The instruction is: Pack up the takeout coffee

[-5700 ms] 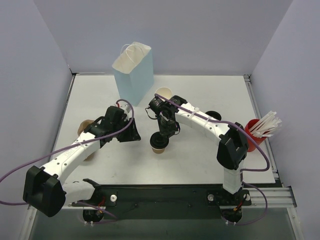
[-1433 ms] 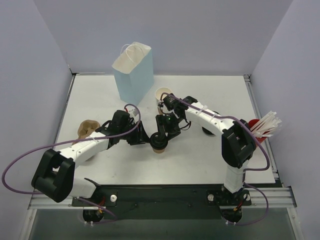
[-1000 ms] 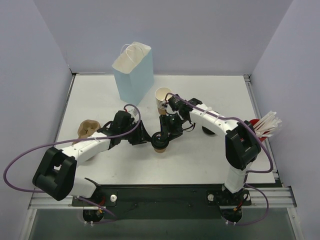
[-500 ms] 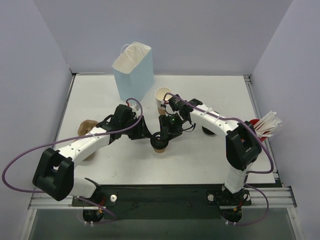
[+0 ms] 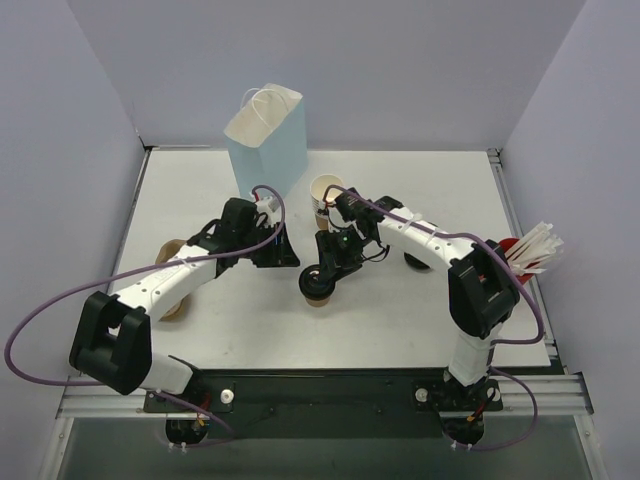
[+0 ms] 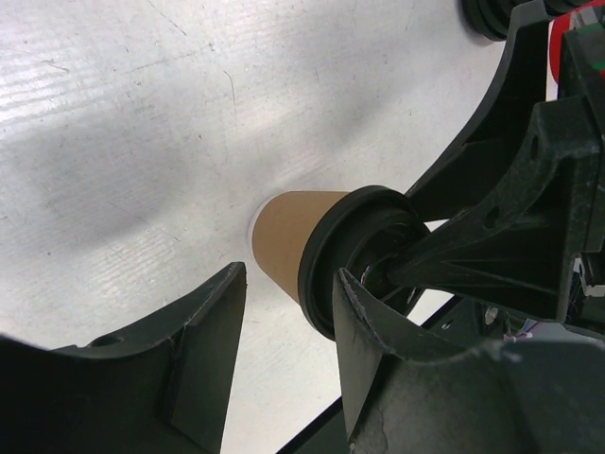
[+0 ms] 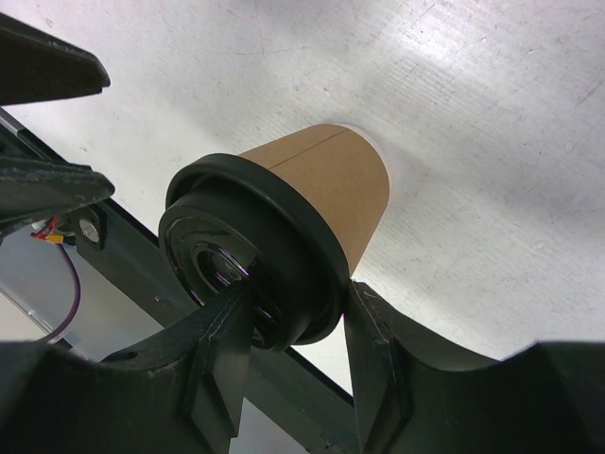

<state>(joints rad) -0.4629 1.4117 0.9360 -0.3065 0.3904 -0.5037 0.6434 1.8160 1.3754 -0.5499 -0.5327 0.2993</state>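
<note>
While the right end effector reaches down over it, the cup stands upright on the counter, nearer the arm bases than the cup stack. Lid is seated on the cup rim. Right end effector is part open at the lid: one finger on each side of the lid's edge, cup wall below clear of the fingers. Left end effector is released, jaws spread, nothing between them. Cup sits just ahead of its fingertips, apart from them in the top view; in the left wrist view one finger overlaps the lid edge, contact can't be told from that angle. Just beyond the right end effector, behind its wrist: cup stack, lidless. Right of the right end effector, half hidden under that forearm: black lid stack. Well to the right of it, at the counter edge: red holder with white sticks. Farthest out, beyond the left end effector and left of the cup stack: blue bag, upright, mouth open, white handles.
</note>
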